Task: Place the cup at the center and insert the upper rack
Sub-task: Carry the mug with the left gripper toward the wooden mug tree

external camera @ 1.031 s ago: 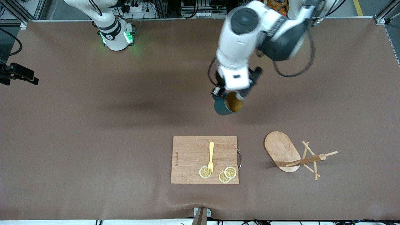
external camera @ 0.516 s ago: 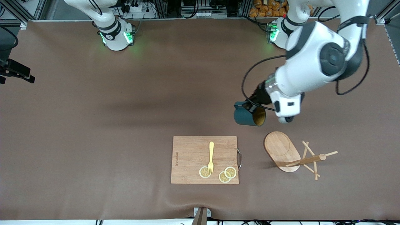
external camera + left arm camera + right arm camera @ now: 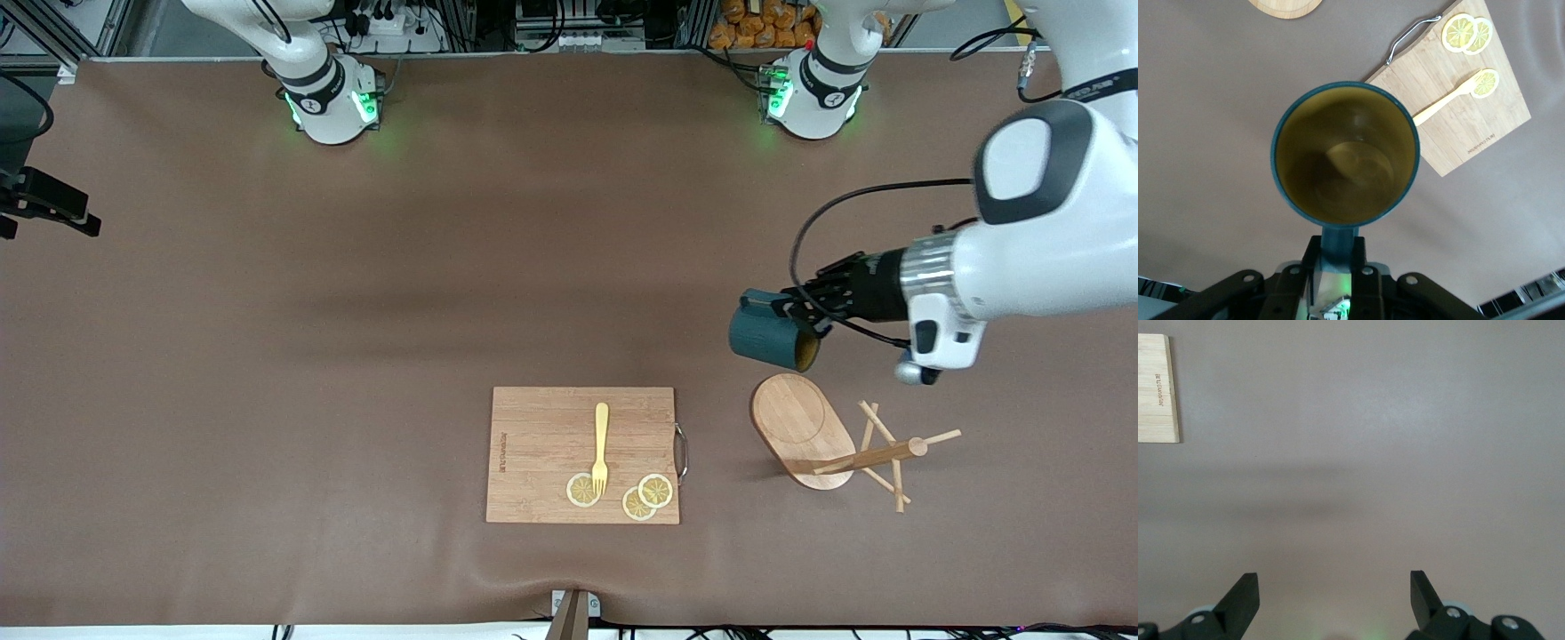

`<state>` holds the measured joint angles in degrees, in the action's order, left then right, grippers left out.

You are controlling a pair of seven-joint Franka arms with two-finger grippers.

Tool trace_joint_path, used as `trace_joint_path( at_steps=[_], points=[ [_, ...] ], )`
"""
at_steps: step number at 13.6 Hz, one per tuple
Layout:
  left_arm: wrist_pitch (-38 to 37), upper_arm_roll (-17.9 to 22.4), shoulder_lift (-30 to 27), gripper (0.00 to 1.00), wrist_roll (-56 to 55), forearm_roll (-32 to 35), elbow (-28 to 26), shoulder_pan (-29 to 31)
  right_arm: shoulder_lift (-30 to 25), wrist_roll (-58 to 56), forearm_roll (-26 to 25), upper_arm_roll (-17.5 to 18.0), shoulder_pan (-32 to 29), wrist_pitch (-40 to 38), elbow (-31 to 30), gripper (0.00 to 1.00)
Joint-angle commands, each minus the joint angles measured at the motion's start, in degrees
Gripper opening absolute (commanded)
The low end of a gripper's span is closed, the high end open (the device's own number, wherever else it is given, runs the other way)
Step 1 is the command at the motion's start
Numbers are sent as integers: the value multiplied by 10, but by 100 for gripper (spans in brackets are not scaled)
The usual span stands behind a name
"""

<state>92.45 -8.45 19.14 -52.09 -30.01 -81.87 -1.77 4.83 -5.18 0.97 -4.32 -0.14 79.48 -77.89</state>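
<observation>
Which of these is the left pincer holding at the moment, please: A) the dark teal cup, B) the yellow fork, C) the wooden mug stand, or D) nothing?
A: the left pincer grips the cup by its handle, above the table near the mug stand.

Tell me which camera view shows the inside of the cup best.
The left wrist view: it looks straight into the cup, showing its whole yellowish-tan inside, with the left gripper clamped on the handle. The front view shows the cup tipped on its side in the air, only a sliver of the inside. The right wrist view misses it.
</observation>
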Motion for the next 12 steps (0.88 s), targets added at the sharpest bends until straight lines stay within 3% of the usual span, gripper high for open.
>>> trace_joint_path(
  at_steps=[1, 6, 12],
  points=[
    [-15, -7, -6, 0, 47, -52, -10, 45, -8, 7, 3, -2, 4, -5, -1, 100],
    [-64, -6, 24, 0, 134, -151, -10, 121, -8, 7, 3, -2, 5, -5, -1, 100],
    [-81, -6, 63, 0, 196, -203, -9, 140, -6, 8, 3, -3, 5, -5, -2, 100]
  ],
)
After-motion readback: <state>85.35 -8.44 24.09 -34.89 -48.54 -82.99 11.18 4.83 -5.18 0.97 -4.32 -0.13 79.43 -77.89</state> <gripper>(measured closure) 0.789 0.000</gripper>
